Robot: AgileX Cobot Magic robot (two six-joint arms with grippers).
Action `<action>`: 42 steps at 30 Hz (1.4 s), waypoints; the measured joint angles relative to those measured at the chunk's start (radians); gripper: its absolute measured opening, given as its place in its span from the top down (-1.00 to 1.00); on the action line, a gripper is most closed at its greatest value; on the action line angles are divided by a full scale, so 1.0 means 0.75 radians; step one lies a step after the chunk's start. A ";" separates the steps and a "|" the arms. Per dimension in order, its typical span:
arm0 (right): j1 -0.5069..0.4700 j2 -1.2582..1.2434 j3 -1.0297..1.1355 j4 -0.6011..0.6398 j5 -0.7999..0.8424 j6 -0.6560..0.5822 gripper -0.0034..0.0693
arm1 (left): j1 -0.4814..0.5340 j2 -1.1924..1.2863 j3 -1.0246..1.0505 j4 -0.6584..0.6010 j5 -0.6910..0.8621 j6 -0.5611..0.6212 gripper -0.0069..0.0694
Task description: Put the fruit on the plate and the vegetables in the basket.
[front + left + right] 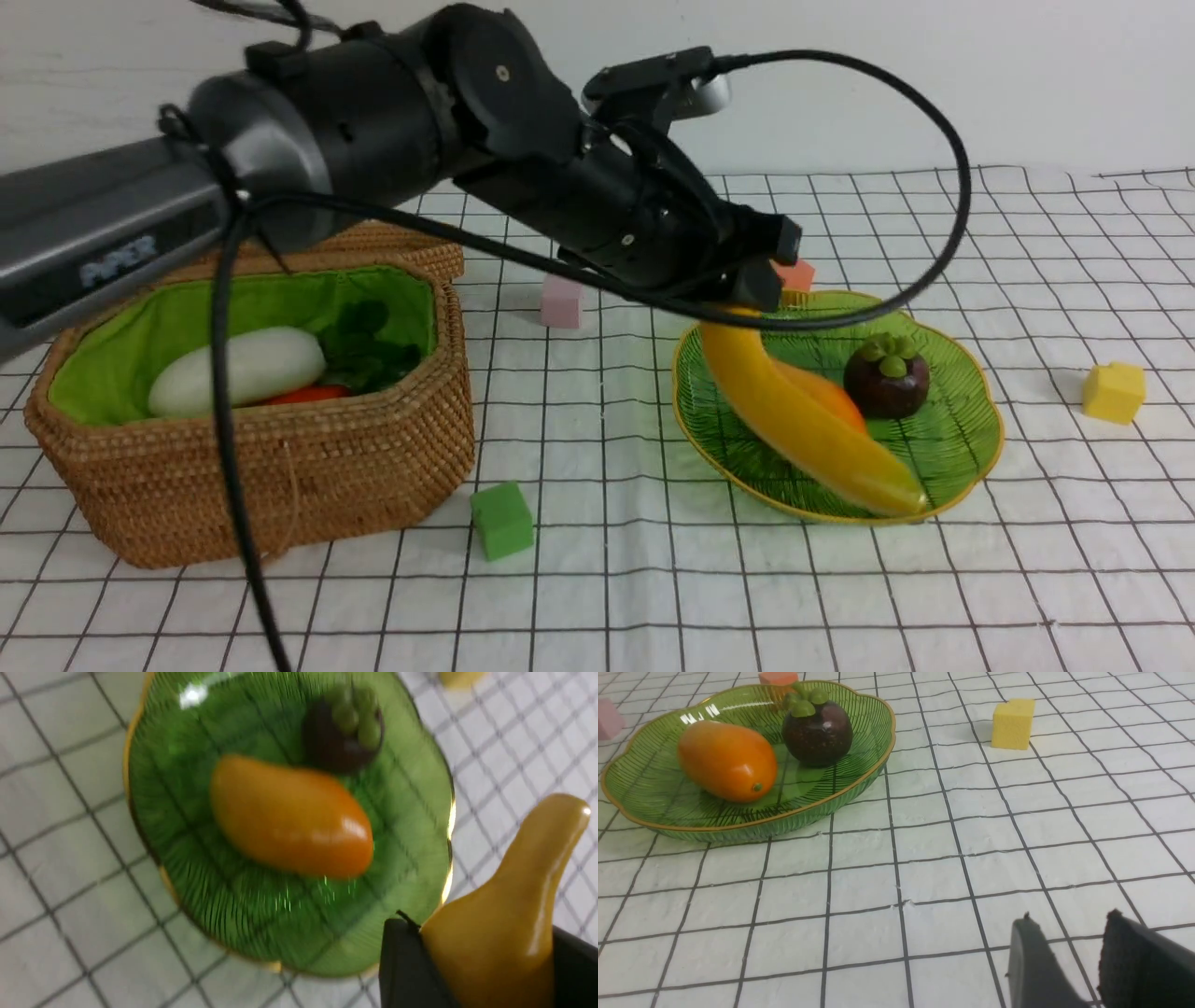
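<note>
Across the gridded cloth (840,597) the left arm (373,121) dominates, slanting over from the left and blocking part of the basket's far side. Its gripper (761,280) is clamped on the upper end of the banana (803,420), fingers (406,966) pinching it on both sides, with the banana angled down over the plate (962,439); whether its low tip touches the glass I cannot tell. One basket (280,485), lid back, sits on the left, and two vegetables show inside: a white radish (238,369) and a sliver of carrot (303,395) beside dark leaves. One plate on the right, near the basket, and three fruits counted there: banana, mango (726,760) lying flat, mangosteen (817,730) upright just beside it. Four cubes scattered: green (502,520) in front between basket and plate, pink (561,301) and orange (794,273) behind, yellow (1114,392) off to the right. Right gripper (1069,956) sits low over bare cloth, fingers slightly apart, holding nothing.
</note>
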 joint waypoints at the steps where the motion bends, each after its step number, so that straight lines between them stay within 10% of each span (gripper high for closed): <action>1: 0.000 0.000 0.000 0.000 0.000 0.000 0.25 | 0.000 0.103 -0.064 -0.006 -0.052 -0.060 0.04; 9: 0.000 0.000 0.000 0.000 0.000 0.000 0.25 | -0.001 0.424 -0.265 0.053 -0.076 -0.244 0.04; 17: 0.000 0.000 0.000 0.000 0.000 0.000 0.25 | -0.002 0.396 -0.287 0.172 0.018 -0.333 -0.77; 24: 0.000 0.000 0.000 0.000 0.000 0.000 0.25 | 0.022 0.166 -0.287 0.338 0.260 -0.336 -0.92; 32: 0.000 -0.001 0.000 0.000 0.000 0.000 0.25 | 0.051 -0.469 -0.290 0.674 0.739 -0.341 -0.25; 42: 0.000 -0.001 0.000 0.000 0.000 0.000 0.25 | 0.051 -1.287 0.214 0.805 0.773 -0.516 0.82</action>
